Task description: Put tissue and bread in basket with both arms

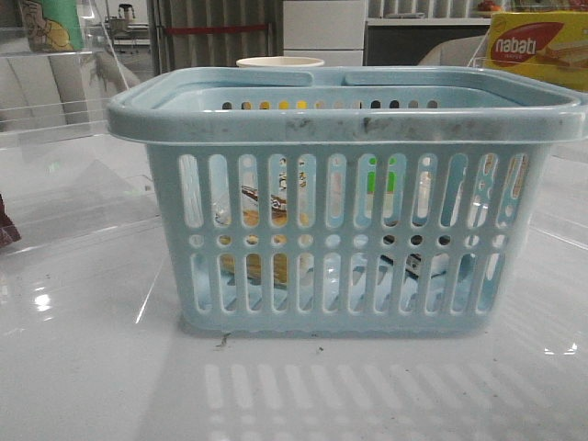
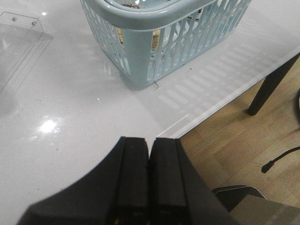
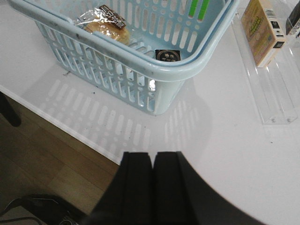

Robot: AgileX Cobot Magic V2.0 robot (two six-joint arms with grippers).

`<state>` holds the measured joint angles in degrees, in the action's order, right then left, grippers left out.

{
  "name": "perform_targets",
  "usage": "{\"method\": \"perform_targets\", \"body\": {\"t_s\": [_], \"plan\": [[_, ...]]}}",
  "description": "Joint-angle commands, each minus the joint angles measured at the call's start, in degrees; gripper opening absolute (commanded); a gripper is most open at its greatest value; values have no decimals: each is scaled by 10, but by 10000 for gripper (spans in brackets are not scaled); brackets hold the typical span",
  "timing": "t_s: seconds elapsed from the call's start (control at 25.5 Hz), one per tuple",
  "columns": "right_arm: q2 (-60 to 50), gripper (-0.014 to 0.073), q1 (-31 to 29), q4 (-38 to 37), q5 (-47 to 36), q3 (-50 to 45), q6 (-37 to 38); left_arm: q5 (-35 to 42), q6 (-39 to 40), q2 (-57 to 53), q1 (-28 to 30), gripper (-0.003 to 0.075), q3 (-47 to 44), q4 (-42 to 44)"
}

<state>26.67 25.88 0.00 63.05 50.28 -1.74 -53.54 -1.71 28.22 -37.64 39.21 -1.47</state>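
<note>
The light-blue basket (image 1: 349, 119) stands mid-table and fills the front view. The bread (image 3: 105, 23), golden-brown in a clear packet with a dark label, lies on the basket floor. It shows through the slots in the front view (image 1: 265, 219). The tissue (image 3: 168, 55), a small pack with black markings, lies in the basket near a corner. My left gripper (image 2: 149, 140) is shut and empty, above the table's front edge, well back from the basket (image 2: 154, 16). My right gripper (image 3: 152, 155) is shut and empty, also back from the basket (image 3: 140, 65). Neither gripper shows in the front view.
A yellow-red nabati box (image 1: 537, 46) stands at the back right, a paper cup (image 1: 280, 62) behind the basket. A tan box (image 3: 262, 30) sits by a clear acrylic tray (image 3: 274, 93). Another clear tray (image 2: 18, 42) lies left. Table edge and wooden floor (image 2: 234, 140) are close below both grippers.
</note>
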Motion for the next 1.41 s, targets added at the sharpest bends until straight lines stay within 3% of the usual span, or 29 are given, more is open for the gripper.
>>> {"method": "perform_targets", "body": {"t_s": [0.0, 0.39, 0.82, 1.37], "plan": [[5, 29, 0, -3, -36, 15, -4, 46, 5, 1, -3, 92, 12, -6], [6, 29, 0, -3, -34, 15, -4, 139, 5, -60, 30, 92, -65, 21], [6, 29, 0, -3, -34, 15, -4, 368, 5, -162, 151, 92, -222, 24], [6, 29, 0, -3, -34, 15, -4, 532, 5, -271, 304, 92, -376, -2]]}}
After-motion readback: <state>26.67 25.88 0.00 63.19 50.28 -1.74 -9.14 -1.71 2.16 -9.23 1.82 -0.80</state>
